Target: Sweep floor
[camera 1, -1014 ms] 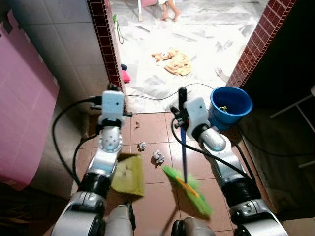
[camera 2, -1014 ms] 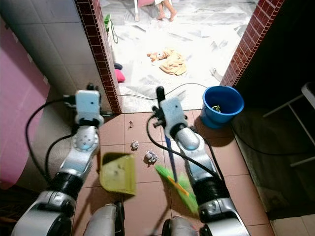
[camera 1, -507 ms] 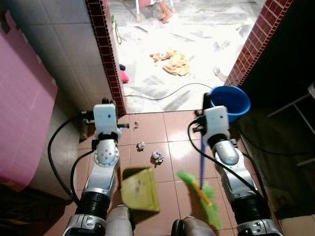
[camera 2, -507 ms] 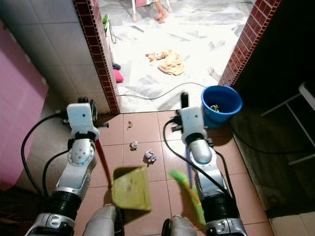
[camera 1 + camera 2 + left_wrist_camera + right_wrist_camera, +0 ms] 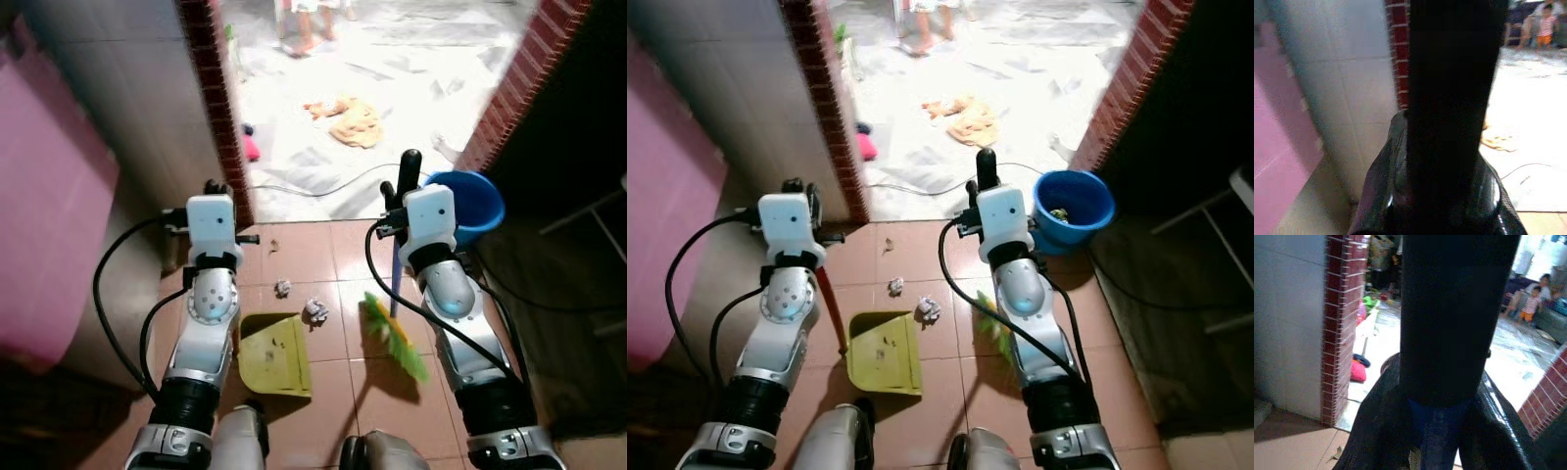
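A yellow-green dustpan [image 5: 274, 354] rests on the brown tiles, mouth toward two crumpled paper balls [image 5: 315, 311] [image 5: 282, 288]. Its red handle [image 5: 831, 304] rises to my left gripper [image 5: 214, 186], which is shut on the handle's black grip [image 5: 1449, 98]. To the right, a broom with green bristles [image 5: 397, 336] and a blue shaft [image 5: 395, 284] hangs just off the floor, a clear gap to the right of the nearer paper ball. My right gripper [image 5: 404, 171] is shut on the top of the broom's handle [image 5: 1454, 323].
A blue bucket [image 5: 475, 208] with scraps inside stands right of the broom. Red brick door posts [image 5: 220, 117] frame a doorway to a bright marble floor with a cable [image 5: 323, 186], an orange cloth [image 5: 355, 119] and a person's feet [image 5: 302, 39]. Pink panel on the left.
The dustpan has come down from a tilted, raised position to the tiles near the paper balls. The broom head has swung forward.
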